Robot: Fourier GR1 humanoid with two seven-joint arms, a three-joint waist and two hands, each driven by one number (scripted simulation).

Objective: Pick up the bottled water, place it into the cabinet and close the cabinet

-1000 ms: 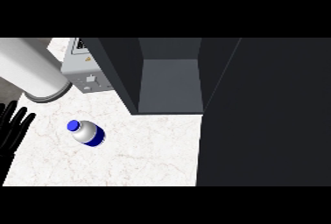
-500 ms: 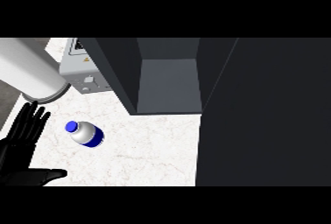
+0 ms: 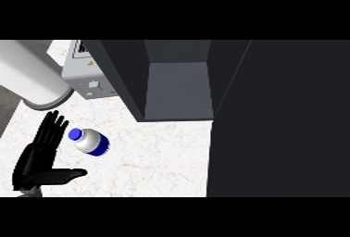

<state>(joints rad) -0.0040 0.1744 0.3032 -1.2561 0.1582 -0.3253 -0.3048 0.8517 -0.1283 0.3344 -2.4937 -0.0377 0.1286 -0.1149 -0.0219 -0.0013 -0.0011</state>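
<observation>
While open, left robot hand sits just beside bottled water.

One head camera, looking steeply down on the counter.

You have only this single view, so nothing is shared with another. You look from the robot's head almost straight down on the white marbled counter, which fills the lower left. The open cabinet rises toward you at top centre, and its dark door stands close, blocking the whole right side. The view is not mirrored: the left hand enters at your lower left edge, beside the bottled water.
</observation>
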